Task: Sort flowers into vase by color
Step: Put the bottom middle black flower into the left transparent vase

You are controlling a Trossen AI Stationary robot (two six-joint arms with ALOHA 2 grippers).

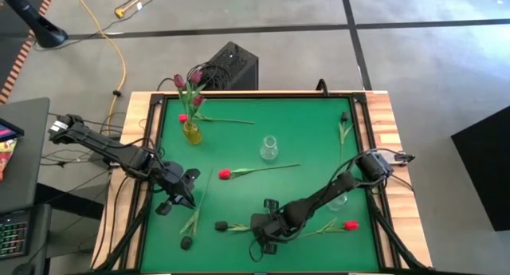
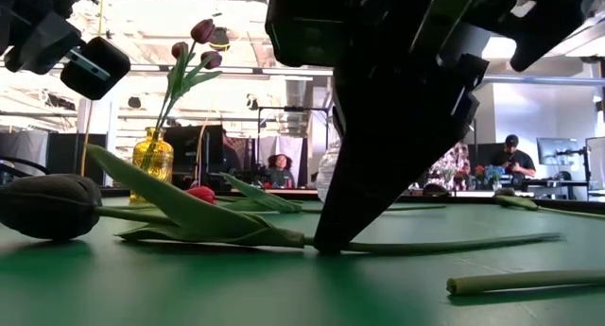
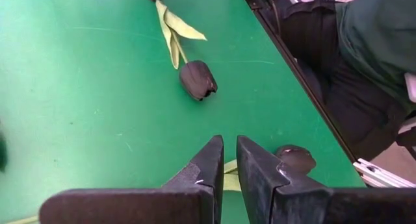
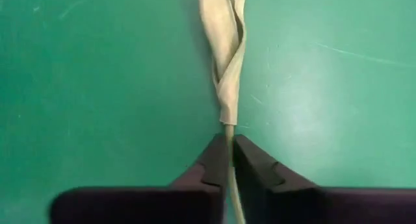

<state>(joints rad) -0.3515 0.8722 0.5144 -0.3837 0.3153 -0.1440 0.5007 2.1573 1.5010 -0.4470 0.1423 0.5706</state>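
Seen from above on the green table (image 1: 319,115): right gripper (image 1: 256,226) down at the near edge, fingers (image 4: 214,165) clamped on the thin stem of a dark-headed tulip (image 1: 221,225) lying flat, head to the left. Pick-up step in hand, by the look of it; next, presumably a straight lift clear of the mat, then a carry to a vase.

Left gripper (image 1: 185,194) poised over the near-left of the table, fingers together and holding nothing, above another dark tulip (image 1: 186,243).

Far left: yellow vase (image 1: 191,131) already holding three maroon tulips (image 1: 188,80), a red head (image 1: 182,118) just beside it. Mid-table: empty clear vase (image 1: 269,149), a probable home for the dark blooms. A second clear vase (image 1: 338,200) partly hidden under the right arm.

Loose elsewhere: red tulip (image 1: 225,174) at centre, another red tulip (image 1: 351,225) near right, one stem (image 1: 343,130) at far right.

Possible snags: centre red tulip across the path to the clear vase; left gripper close by.
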